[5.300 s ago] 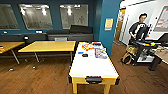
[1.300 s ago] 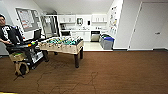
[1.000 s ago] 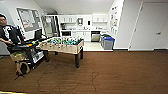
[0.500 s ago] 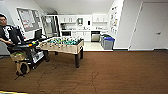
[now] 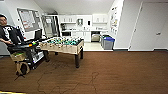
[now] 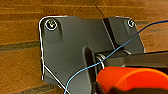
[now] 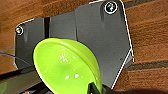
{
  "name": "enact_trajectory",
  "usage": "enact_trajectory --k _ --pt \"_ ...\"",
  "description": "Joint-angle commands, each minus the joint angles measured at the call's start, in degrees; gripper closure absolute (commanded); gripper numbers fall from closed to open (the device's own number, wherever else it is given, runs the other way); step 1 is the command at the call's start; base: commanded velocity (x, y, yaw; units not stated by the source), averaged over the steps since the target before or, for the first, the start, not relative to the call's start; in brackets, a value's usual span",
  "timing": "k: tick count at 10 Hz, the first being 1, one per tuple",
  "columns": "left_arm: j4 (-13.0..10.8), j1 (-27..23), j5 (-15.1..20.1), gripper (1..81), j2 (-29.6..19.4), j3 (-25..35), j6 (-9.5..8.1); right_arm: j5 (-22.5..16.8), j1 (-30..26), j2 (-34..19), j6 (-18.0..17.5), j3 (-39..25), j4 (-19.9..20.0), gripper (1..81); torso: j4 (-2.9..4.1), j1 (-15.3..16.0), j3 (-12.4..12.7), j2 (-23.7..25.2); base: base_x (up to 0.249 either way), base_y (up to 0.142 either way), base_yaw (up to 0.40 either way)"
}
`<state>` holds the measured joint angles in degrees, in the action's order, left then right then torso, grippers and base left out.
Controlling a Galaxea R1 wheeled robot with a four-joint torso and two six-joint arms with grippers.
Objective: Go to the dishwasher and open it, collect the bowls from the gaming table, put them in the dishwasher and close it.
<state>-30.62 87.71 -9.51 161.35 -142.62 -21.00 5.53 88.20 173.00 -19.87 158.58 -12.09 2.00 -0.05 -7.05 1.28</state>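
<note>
Above brown wood-grain flooring (image 7: pixel 150 37), yellow-green bowl (image 7: pixel 65 67), seemingly claw-gripped at rim.

A glossy yellow-green bowl (image 7: pixel 66 68) hangs tilted above brown flooring, its rim pinched.

No readable text anywhere, papers on the wall board (image 5: pixel 28 19) too blurred to read, posters on the right wall (image 5: pixel 114 20) likewise illegible, no brands or numbers legible

Yellow-green bowl (image 7: pixel 66 68) cut off by edge; dishwasher (image 5: pixel 95 37) small, blurred.
</note>
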Motion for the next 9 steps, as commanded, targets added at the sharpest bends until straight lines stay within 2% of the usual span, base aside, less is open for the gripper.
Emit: enact_trajectory --k 1,9 --pt "-0.6 -2.0 1.9 81.1 -0.9 0.3 0.17 -2.8 -2.2 -0.1 0.3 0.0 -0.9 81.1 0.0 0.1 0.0 0.0 0.079 0.0 0.0" --pt "-0.6 -1.7 1.9 81.1 -0.4 0.3 0.17 -2.8 -2.1 0.0 0.3 0.0 -1.2 81.1 0.0 0.1 0.0 0.0 0.096 0.0 0.0"
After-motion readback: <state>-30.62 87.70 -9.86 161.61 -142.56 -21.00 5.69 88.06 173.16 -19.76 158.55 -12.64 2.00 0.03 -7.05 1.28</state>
